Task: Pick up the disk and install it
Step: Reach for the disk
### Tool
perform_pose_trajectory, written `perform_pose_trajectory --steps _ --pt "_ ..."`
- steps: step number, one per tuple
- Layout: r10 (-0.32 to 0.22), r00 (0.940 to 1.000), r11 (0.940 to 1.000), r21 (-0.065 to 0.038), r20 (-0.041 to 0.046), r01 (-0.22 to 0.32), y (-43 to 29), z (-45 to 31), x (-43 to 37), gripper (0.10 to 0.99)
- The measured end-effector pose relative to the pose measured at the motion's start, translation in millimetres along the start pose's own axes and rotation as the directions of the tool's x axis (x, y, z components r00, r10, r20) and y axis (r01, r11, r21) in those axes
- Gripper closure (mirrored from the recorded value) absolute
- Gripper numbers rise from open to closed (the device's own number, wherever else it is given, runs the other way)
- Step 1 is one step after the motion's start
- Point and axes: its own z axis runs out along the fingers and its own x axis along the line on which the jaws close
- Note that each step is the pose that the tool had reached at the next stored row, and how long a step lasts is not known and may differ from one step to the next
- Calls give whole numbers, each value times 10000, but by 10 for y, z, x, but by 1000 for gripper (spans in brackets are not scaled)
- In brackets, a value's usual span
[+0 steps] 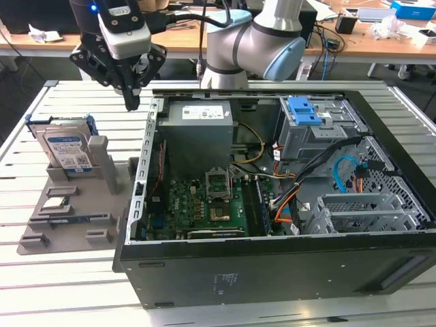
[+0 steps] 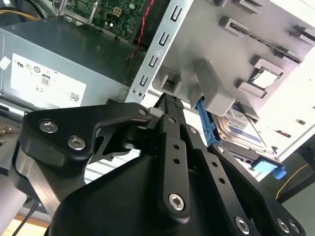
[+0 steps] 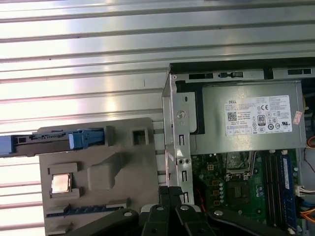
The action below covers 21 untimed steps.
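The disk (image 1: 65, 148) is a silver drive with a white-and-blue label in a blue carrier. It stands on edge in a slot of the grey holder (image 1: 76, 219) on the exterior view's left. In the first wrist view the disk (image 3: 54, 140) is seen edge-on, and in the second wrist view the disk (image 2: 242, 127) leans behind a grey post. My gripper (image 1: 131, 102) hangs above the gap between the holder and the open computer case (image 1: 272, 266). Its fingers (image 2: 171, 105) are shut with nothing in them. In the first wrist view the gripper (image 3: 170, 192) is level with the case's side wall.
Inside the case sit a grey power-supply box (image 1: 197, 129), a green motherboard (image 1: 204, 204), a drive cage with a blue bracket (image 1: 304, 110) and loose cables. The holder also carries a small chip (image 3: 61, 183). The arm's base (image 1: 252, 48) stands behind the case on the slatted metal table (image 1: 68, 300).
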Motion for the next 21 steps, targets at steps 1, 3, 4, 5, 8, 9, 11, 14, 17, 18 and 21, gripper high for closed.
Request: perform_pose_trajectory --steps 1,3,4,5,8,9,11,14,17,18,21 --pt "0 10000 10000 0 0 0 -2 -1 25 980" --pt "0 10000 10000 -1 1 0 -6 -2 77 980" --pt "1 10000 10000 0 0 -1 -7 -2 92 980" --pt "1 10000 10000 -1 0 -1 -9 -3 127 980" --pt "0 10000 10000 0 0 0 -13 -4 178 980" --pt "0 10000 10000 0 0 0 -14 -5 192 980" --pt "0 10000 10000 0 0 0 -17 -6 226 980" --pt "0 10000 10000 0 0 0 -20 -7 267 980" --pt "1 10000 10000 0 1 -1 -26 -9 355 980" --pt "1 10000 10000 -1 0 -1 -28 -9 378 980" --pt "0 10000 10000 0 0 0 -33 -11 443 980"
